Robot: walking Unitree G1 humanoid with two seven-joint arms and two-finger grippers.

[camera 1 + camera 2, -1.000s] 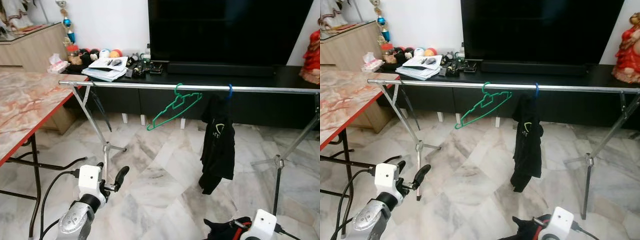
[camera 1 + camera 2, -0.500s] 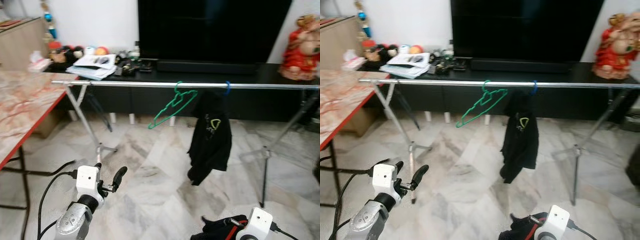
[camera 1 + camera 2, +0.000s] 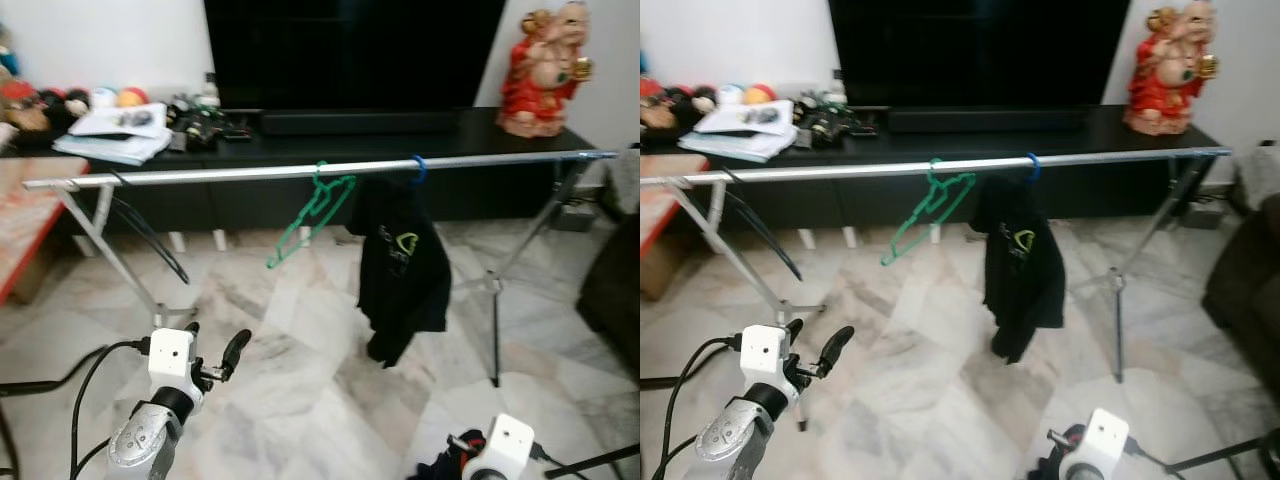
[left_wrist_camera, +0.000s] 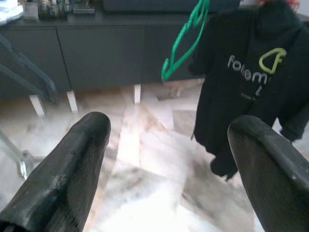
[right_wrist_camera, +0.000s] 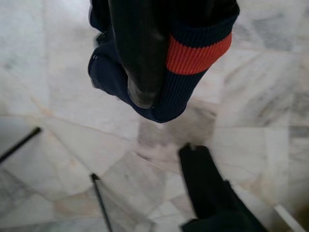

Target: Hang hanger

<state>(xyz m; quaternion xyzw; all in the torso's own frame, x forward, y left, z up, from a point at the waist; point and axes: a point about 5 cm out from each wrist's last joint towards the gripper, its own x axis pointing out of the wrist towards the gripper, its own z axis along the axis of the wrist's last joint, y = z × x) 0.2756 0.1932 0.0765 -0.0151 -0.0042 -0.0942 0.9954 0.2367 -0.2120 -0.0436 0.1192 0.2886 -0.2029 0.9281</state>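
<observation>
A long silver metal clothes rail (image 3: 250, 172) carried a black printed hoodie (image 3: 402, 265) beside a tilted green plastic hanger (image 3: 308, 212), hooked shallowly and liable to slip. The left end effector (image 3: 212, 355) hung released; the right end effector (image 5: 164, 72) clenched a navy red-striped garment (image 5: 193, 53), which could drop.

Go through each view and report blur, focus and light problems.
Eye views: mildly motion-blurred overall, evenly lit; green hanger and black shirt on the rail are still readable. Left wrist view: near fingers soft, shirt logo fairly legible. Right wrist view: floor bright and smeared, the held dark garment sharper.
</observation>
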